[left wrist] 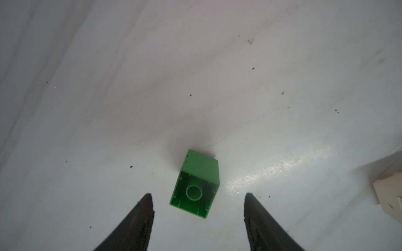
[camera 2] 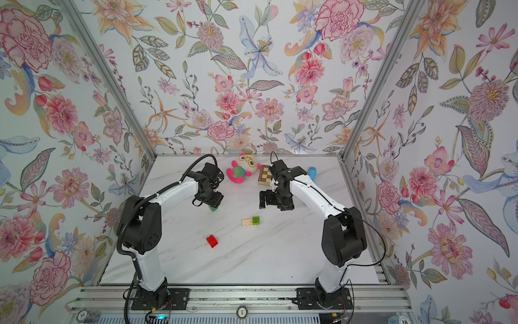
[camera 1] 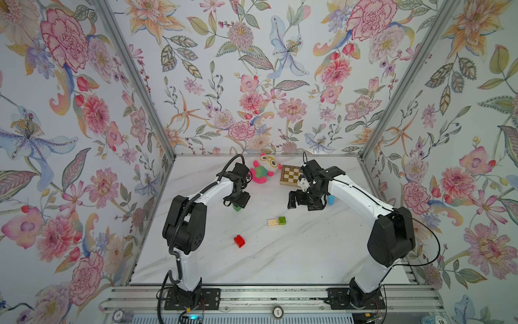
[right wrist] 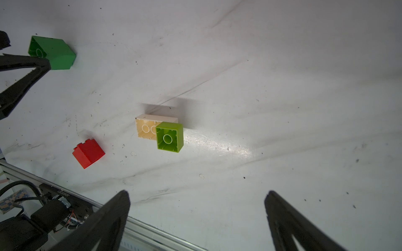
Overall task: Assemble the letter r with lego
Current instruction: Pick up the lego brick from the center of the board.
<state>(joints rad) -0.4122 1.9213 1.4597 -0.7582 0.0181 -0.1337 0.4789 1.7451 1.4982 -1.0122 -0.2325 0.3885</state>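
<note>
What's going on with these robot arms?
They're assembling a lego letter r. The left gripper stands open around the dark green brick, standing upside down, ungripped. The right gripper hangs open, empty. The lime green brick sits on one end of the cream brick; the red brick lies apart.

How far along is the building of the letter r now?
Done: the lime green square plastic brick looks joined to one end of the longer cream plastic brick. In hand: nothing is held; the open left hand straddles the dark green plastic cube, which stands upside down, without touching it. The right hand is open and empty. Left: that cube and the separate red plastic brick are not yet attached.
</note>
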